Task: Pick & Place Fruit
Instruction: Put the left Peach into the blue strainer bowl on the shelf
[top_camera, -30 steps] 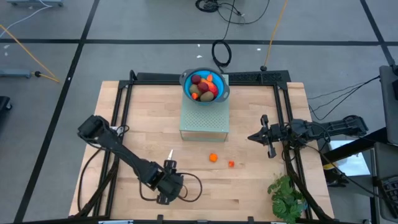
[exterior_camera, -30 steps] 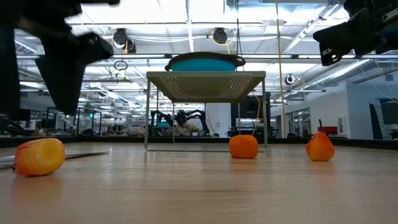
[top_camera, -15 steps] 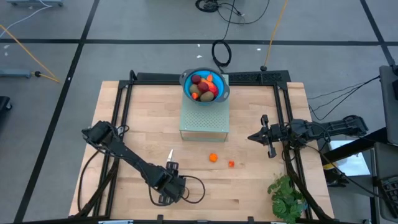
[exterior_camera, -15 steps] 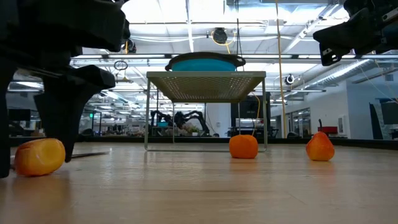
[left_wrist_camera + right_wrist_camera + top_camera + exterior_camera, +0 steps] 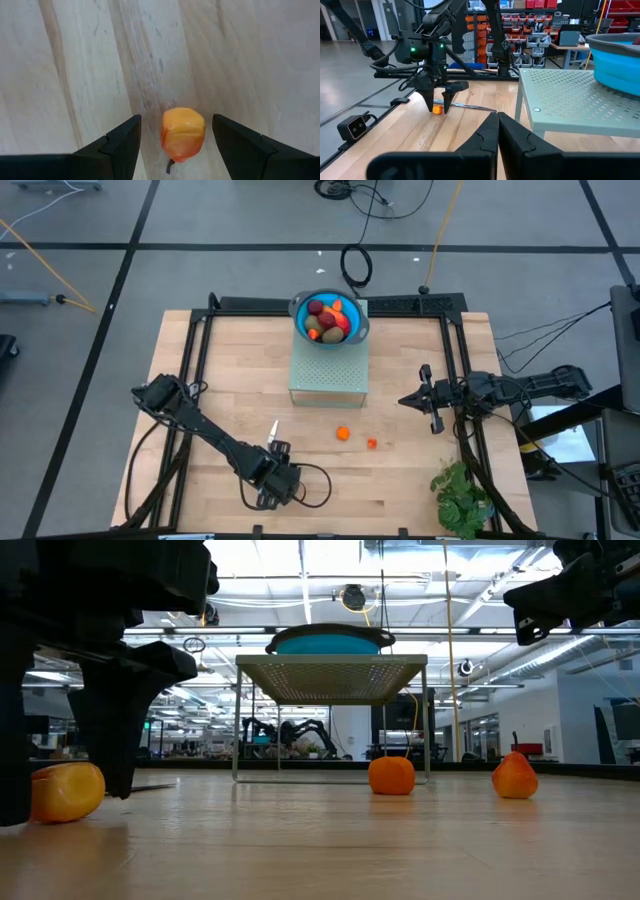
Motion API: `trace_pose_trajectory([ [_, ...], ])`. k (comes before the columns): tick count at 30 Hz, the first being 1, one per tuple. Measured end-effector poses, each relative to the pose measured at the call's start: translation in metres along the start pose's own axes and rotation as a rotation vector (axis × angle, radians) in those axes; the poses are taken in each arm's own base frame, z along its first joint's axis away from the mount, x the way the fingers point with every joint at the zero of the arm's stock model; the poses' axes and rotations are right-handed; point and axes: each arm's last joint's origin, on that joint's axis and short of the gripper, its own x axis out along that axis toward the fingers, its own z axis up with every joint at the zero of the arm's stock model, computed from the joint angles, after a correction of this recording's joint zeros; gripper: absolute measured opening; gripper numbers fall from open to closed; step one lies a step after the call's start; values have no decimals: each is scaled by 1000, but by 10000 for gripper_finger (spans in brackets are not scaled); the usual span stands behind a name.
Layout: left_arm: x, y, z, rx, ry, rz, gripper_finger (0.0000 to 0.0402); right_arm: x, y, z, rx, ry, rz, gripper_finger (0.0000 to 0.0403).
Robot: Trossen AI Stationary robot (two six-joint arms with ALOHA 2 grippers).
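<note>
left gripper (image 5: pixel 172 137) spread wide, unclenched | orange fruit (image 5: pixel 183 133) on table between its fingers | right gripper (image 5: pixel 496 131) clenched, idle, well apart | risk: off-centre squeeze rolls fruit away

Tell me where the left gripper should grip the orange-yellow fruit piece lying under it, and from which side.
Grip the orange-yellow fruit piece across its rounded middle, coming straight down from above. The left gripper is open with one finger on each side of the piece, which lies on the bare table with nothing touching it. Its small dark stem end is likely too thin to grip.
</note>
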Motion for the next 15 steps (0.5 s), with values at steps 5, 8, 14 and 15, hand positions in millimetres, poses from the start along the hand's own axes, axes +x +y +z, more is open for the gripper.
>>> trace_pose_trajectory([
  [5, 0, 0, 0, 1, 0, 0, 224, 0, 0, 0, 0, 0, 0, 0],
  [8, 0, 0, 0, 0, 3, -6, 187, 0, 0, 0, 0, 0, 0, 0],
  [14, 0, 0, 0, 0, 6, -15, 115, 0, 0, 0, 0, 0, 0, 0],
  [15, 0, 0, 0, 0, 6, -15, 106, 0, 0, 0, 0, 0, 0, 0],
])
